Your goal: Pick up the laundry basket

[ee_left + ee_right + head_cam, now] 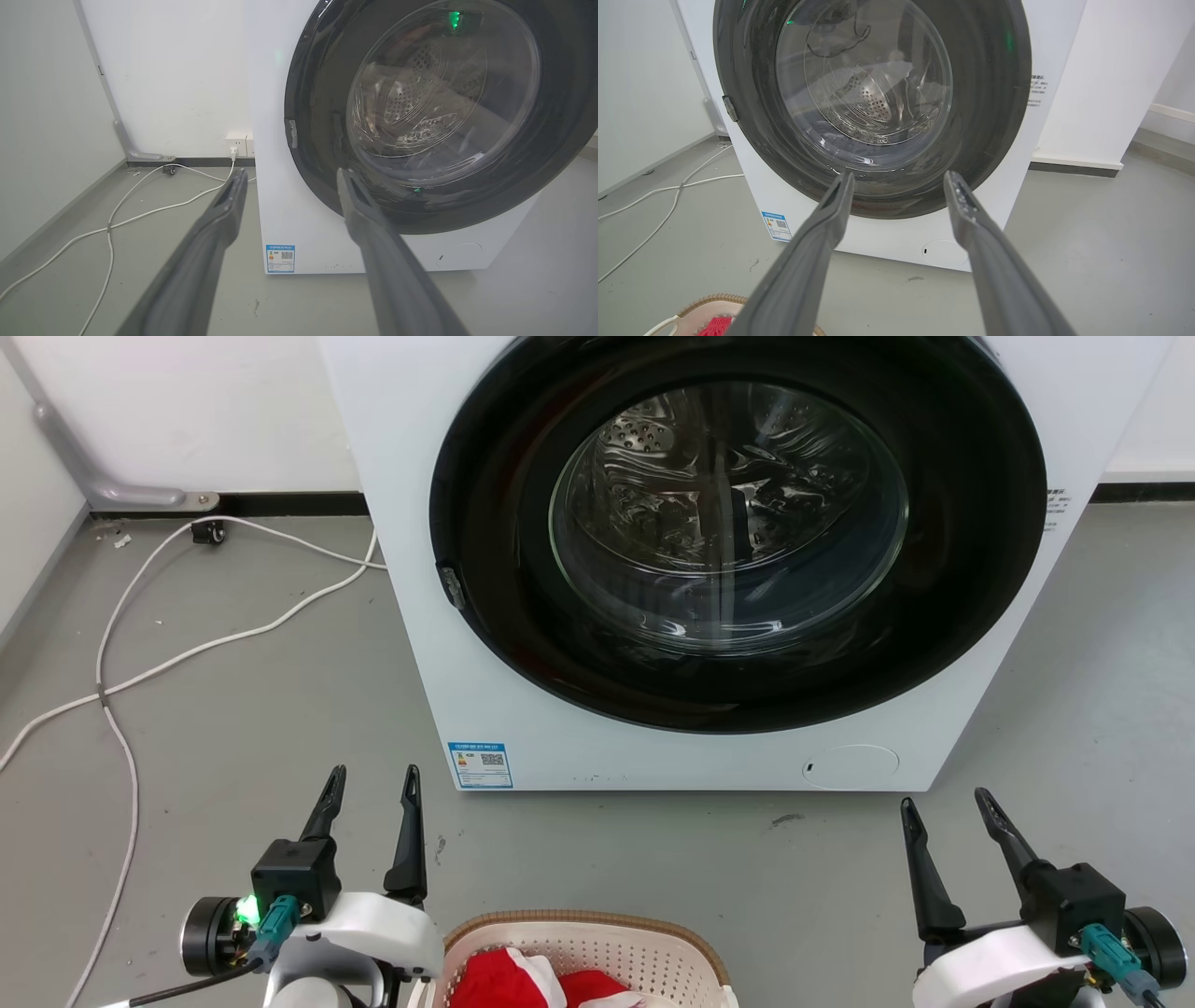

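The laundry basket (597,952) sits on the grey floor (233,728) at the bottom edge of the head view, between the two arms and in front of the white washing machine (523,709), with red fabric (499,980) lying in it. Left gripper (373,773) and right gripper (943,799) each hang with fingers spread and nothing between them, one on either side of the basket, fingers clear of its rim, tips pointing toward the machine. A white cable (233,639) trails across the floor on the robot's left side

Left end effector (372,782) and right end effector (943,803) raised, fingers spread apart, holding nothing
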Available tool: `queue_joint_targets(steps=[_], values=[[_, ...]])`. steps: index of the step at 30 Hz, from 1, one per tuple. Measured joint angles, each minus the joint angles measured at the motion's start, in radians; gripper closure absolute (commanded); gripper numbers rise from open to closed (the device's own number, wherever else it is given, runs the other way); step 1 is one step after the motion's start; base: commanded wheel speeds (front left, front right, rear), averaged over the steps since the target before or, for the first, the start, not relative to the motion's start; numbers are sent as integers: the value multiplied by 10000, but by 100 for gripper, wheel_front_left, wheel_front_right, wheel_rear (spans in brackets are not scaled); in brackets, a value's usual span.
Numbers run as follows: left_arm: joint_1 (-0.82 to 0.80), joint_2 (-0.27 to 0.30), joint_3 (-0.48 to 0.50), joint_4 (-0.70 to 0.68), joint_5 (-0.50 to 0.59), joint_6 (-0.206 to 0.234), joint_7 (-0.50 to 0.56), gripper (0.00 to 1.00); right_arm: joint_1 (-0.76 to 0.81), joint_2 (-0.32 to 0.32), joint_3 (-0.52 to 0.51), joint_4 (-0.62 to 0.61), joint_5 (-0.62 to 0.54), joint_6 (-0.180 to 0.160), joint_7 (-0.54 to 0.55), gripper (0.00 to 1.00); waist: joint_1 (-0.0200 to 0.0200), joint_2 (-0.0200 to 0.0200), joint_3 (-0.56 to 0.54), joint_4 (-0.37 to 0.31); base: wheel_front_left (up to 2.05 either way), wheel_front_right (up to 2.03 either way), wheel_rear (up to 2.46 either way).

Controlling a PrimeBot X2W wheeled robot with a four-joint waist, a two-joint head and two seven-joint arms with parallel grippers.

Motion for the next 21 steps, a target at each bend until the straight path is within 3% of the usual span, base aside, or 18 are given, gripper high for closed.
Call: queue_joint_targets(steps=[21], values=[[0,-4,58,263,29,-33,-13,0,-40,2,322,493,190,0,25,0,0,0,223,456,0,0,0]])
